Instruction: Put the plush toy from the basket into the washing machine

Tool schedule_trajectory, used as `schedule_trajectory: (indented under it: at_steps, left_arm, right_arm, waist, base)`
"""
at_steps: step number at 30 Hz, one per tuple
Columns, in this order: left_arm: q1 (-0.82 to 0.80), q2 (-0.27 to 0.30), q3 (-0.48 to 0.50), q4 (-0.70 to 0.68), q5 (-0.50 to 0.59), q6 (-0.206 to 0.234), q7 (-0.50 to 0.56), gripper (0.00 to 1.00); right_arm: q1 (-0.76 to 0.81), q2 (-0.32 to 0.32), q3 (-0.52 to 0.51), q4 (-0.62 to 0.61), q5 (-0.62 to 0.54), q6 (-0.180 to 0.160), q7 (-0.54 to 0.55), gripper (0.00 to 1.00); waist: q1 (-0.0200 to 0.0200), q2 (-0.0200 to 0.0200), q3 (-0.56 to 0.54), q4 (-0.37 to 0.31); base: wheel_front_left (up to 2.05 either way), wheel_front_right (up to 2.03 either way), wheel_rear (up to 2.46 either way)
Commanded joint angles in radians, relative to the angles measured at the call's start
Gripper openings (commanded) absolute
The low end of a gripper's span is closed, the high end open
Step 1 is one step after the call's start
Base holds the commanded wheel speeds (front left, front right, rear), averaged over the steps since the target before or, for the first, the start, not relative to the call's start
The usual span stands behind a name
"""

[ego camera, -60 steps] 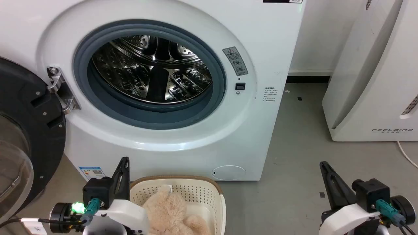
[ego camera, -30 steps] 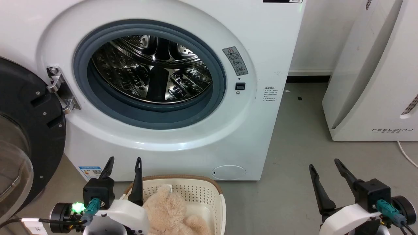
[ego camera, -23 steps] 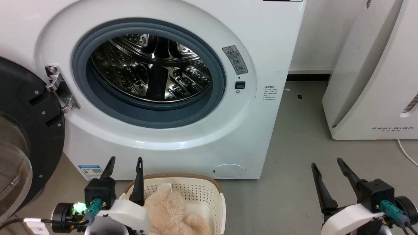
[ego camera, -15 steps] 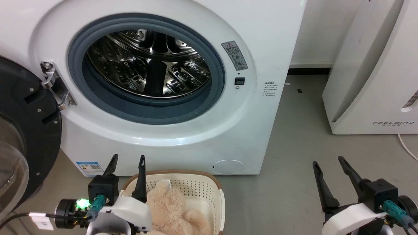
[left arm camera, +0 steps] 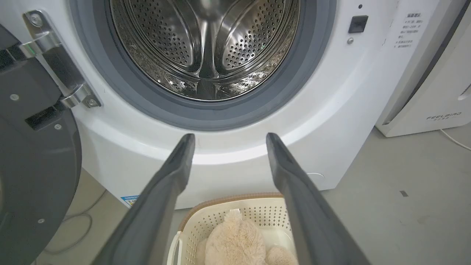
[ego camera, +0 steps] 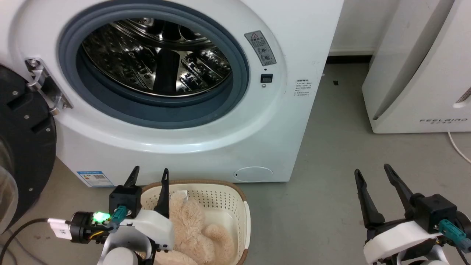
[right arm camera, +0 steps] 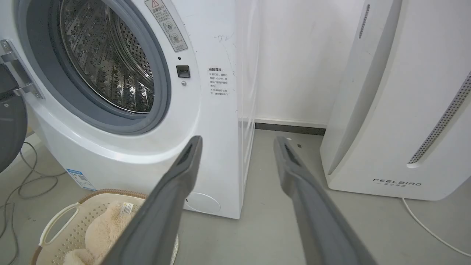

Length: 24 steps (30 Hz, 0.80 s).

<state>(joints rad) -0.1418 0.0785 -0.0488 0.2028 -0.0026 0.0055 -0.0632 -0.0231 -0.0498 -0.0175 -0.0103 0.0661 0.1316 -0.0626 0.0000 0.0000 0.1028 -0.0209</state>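
Dark fingers (ego camera: 163,195) of the left gripper (ego camera: 151,171) stood parted and empty near the basket (ego camera: 220,198); the right gripper (ego camera: 371,171), well apart, likewise. The plush toy (ego camera: 191,228) lay in the basket, ungrasped. The washing machine (ego camera: 287,48) stood open, nothing loaded yet.

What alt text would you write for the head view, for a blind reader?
A white washing machine stands with its door swung open, steel drum exposed. Before it on the floor, a cream basket holds a beige plush toy; the open left claw is beside it, the open right claw apart.
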Motion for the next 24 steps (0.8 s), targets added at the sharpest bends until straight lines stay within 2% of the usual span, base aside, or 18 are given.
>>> schedule_trajectory:
  at_steps: [1,14,24]
  left_arm:
    - [-0.026,0.008,-0.005,0.023,0.004,-0.005,-0.009,1.00]
    - [-0.147,0.036,-0.040,0.241,0.006,-0.029,-0.031,1.00]
    - [-0.251,0.058,-0.092,0.379,0.025,-0.052,-0.006,1.00]
  right_arm:
    - [-0.016,0.000,-0.001,-0.004,0.010,0.000,-0.010,1.00]
    - [-0.054,0.000,0.000,-0.009,0.044,0.000,-0.037,1.00]
    - [-0.096,0.000,0.001,-0.014,0.074,0.000,-0.058,1.00]
  waist:
    - [0.0000,0.0000,0.012,-0.005]
    - [0.0000,0.0000,0.103,-0.033]
    - [0.0000,0.0000,0.194,-0.051]
  base:
    - [0.00,0.00,0.00]
    - [0.00,0.00,0.00]
    - [0.00,0.00,0.00]
